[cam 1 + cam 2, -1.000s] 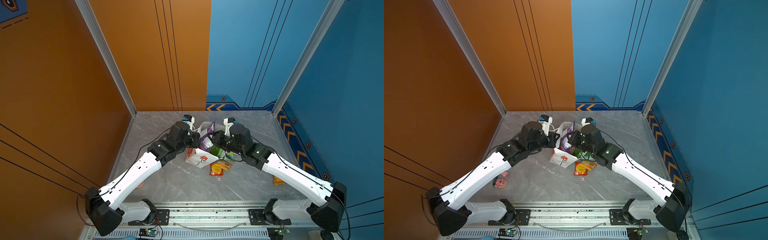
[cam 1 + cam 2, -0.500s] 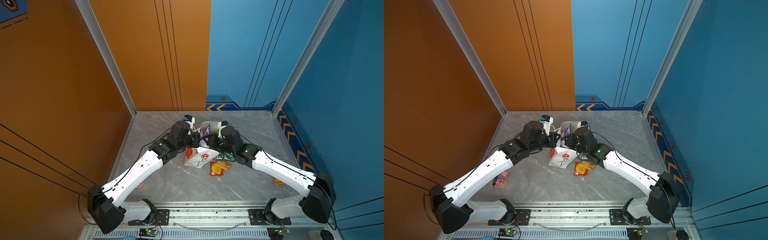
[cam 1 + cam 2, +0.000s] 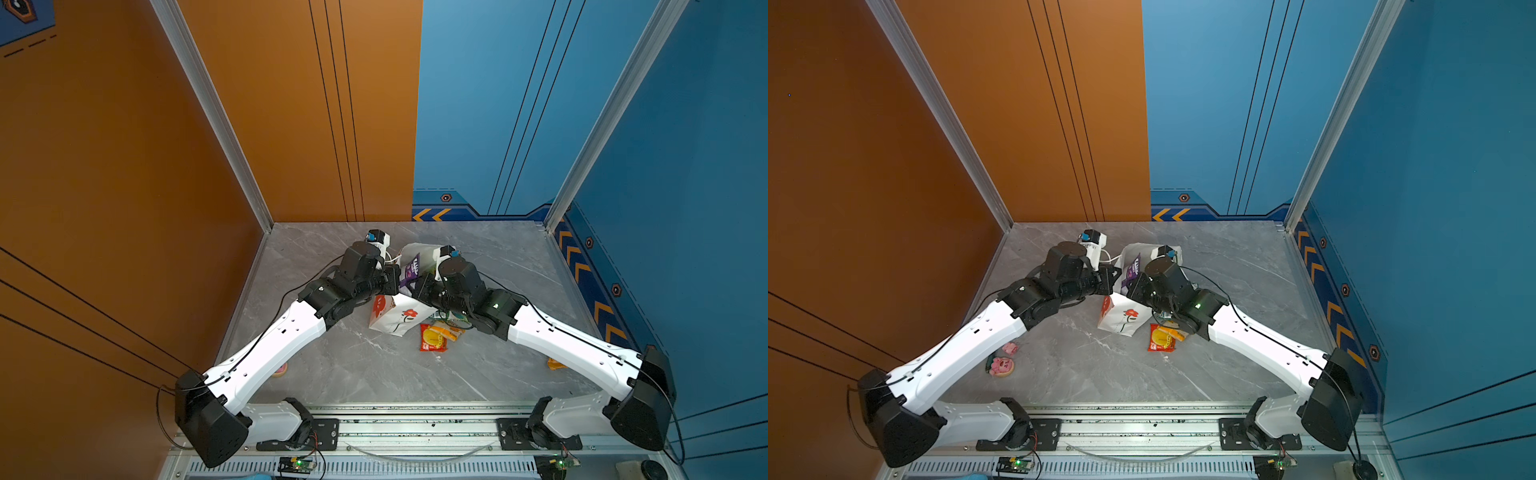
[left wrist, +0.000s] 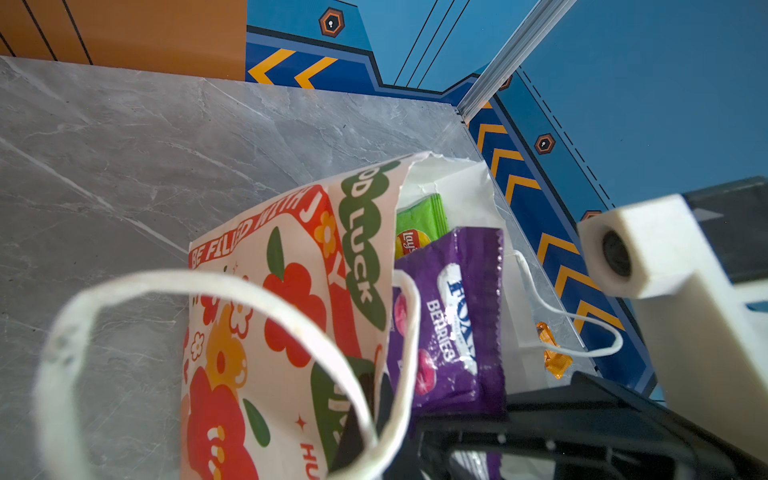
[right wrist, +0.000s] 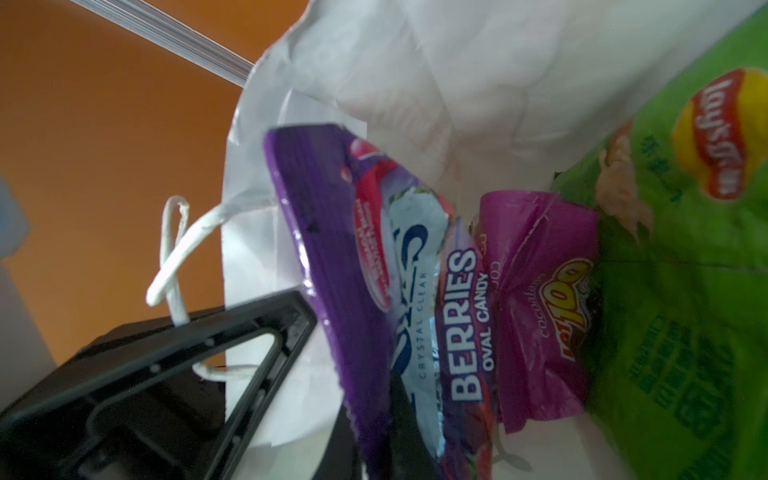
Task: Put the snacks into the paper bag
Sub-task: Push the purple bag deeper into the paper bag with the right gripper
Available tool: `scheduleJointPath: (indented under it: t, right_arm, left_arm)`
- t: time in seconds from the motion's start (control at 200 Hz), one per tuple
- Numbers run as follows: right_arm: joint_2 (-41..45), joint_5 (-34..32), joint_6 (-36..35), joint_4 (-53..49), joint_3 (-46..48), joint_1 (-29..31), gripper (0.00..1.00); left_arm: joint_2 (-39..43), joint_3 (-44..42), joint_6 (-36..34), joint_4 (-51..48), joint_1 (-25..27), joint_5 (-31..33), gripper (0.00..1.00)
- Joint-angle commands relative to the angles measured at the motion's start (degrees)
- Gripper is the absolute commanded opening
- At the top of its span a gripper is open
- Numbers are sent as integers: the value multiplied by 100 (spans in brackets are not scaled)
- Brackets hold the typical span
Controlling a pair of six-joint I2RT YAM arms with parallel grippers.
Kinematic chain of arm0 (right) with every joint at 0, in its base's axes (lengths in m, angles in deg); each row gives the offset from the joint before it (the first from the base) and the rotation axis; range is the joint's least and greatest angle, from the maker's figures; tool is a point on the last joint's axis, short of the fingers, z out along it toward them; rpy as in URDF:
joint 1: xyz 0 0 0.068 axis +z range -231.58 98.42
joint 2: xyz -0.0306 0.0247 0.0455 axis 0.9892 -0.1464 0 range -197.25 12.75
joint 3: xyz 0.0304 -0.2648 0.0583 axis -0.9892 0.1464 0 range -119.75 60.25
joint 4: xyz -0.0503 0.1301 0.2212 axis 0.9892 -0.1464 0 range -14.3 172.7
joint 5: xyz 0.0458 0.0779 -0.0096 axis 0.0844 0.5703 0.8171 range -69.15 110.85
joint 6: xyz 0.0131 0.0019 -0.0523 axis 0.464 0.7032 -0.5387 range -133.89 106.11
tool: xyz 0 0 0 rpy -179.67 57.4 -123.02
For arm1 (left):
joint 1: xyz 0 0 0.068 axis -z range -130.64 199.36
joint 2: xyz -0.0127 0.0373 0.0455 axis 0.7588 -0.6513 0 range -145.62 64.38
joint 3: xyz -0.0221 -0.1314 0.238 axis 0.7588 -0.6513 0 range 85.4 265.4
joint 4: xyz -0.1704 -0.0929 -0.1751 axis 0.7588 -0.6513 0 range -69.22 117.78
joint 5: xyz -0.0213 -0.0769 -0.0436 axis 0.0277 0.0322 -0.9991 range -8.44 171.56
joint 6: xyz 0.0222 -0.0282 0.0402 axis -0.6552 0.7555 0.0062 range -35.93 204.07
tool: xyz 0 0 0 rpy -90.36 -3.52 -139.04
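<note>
Both top views: tips of left gripper [image 3: 397, 282] & right gripper [image 3: 415, 286] hidden btwn wrists & paper bag [image 3: 390, 325]. In a top view: orange packet [image 3: 555, 365], lower right, mostly under right arm. Pink round thing [image 3: 281, 370], lower left, half behind left arm. Left wrist: cord handle [image 4: 208, 286] blurred. Right wrist: green packet [image 5: 685, 291] blurred, cut by frame edge. Purple packet [image 5: 353, 270] covers most of a finger.

White flowered paper bag [image 3: 392, 322]; purple packet [image 3: 410, 269] at its mouth; red packet [image 3: 432, 337] beside it

right claw [image 3: 415, 287] swung inward, purple packet [image 3: 411, 268] deeper in paper bag [image 3: 395, 322]
</note>
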Motion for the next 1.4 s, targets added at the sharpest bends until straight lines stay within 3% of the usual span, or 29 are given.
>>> scheduleJointPath:
  t: [0.0,0.28,0.661,0.926,1.111,1.271,1.396]
  right_arm:
    - [65,8,-63,-247,73,60,0]
    - [-345,670,-99,34,-170,-314,0]
    - [736,598,-468,708,322,-536,0]
    - [31,980,-198,1538,769,-470,0]
    - [-195,948,-327,1313,654,-491,0]
    - [-321,590,-345,-45,334,-583,0]
    - [-342,509,-328,-502,198,-595,0]
  left_arm:
    - [83,180,-12,464,-13,-102,0]
    - [127,211,-249,627,190,-408,0]
    - [340,36,-26,714,75,-223,0]
    - [326,11,61,908,68,-484,0]
    - [282,21,44,919,63,-538,0]
    - [282,17,12,907,65,-532,0]
    - [272,18,8,900,65,-499,0]
